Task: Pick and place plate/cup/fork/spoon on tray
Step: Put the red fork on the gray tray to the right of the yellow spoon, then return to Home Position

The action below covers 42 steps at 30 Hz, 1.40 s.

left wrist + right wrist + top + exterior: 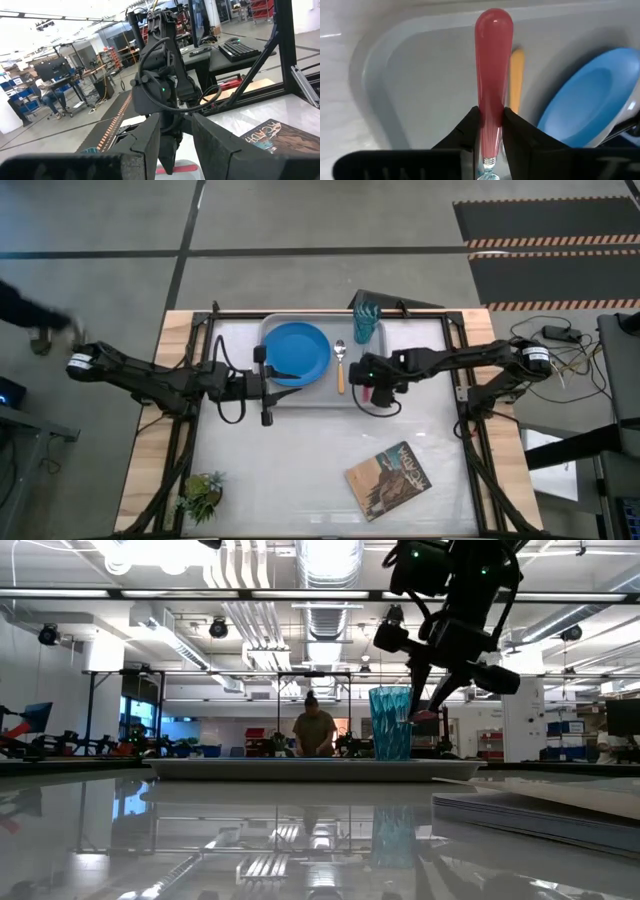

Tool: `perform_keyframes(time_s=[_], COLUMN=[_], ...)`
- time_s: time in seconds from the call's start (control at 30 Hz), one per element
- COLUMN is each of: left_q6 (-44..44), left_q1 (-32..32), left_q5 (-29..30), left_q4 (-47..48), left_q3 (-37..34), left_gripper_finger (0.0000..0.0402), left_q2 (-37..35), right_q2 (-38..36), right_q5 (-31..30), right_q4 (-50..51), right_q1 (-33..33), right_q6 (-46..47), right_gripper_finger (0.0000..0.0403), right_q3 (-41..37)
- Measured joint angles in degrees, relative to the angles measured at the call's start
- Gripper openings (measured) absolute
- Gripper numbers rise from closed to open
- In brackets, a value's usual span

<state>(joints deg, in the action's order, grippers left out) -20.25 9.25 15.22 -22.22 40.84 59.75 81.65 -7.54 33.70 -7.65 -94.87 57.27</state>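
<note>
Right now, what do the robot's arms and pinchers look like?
Both arms are dark, almost black, built from jointed segments with black cables looping along them. Each has a white band near its outer end. The right gripper shows a small green light on its block-shaped body. The left gripper has two flat, wedge-shaped dark fingers.

We saw a glossy white bench [300, 470] with wooden side edges. Directly on it lay the grey tray [300, 394], a picture-cover book [388, 480], and a small green plant [200, 496].
</note>
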Motion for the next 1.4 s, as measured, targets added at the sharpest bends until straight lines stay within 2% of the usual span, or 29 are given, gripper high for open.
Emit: perform_keyframes(time_s=[0.2,0.33,0.6,0.97,1.4], left_q6=[-0.1,-0.1,-0.1,-0.1,-0.1], left_q1=[0.0,0.0,0.0,0.0,0.0], left_q5=[0.0,0.0,0.0,0.0,0.0], left_q4=[0.1,-0.1,0.1,0.2,0.2], left_q3=[0.0,0.1,0.1,0.1,0.1], left_gripper_finger=[0.0097,0.0097,0.0097,0.0097,0.0097], left_q2=[0.0,0.0,0.0,0.0,0.0], right_q2=[1.0,4.5,11.4,14.9,16.3], right_q5=[2.0,3.0,2.8,3.0,1.5], right_q4=[-1.5,-1.8,-1.9,-1.0,-1.5], right_q1=[-1.2,-1.4,-2.5,-4.7,-4.8], right_q6=[-1.2,-1.8,-3.8,-5.2,-4.2], right_gripper_finger=[0.0052,0.0052,0.0052,0.004,0.0118], right_q3=[-0.2,-0.2,1.4,5.1,5.0])
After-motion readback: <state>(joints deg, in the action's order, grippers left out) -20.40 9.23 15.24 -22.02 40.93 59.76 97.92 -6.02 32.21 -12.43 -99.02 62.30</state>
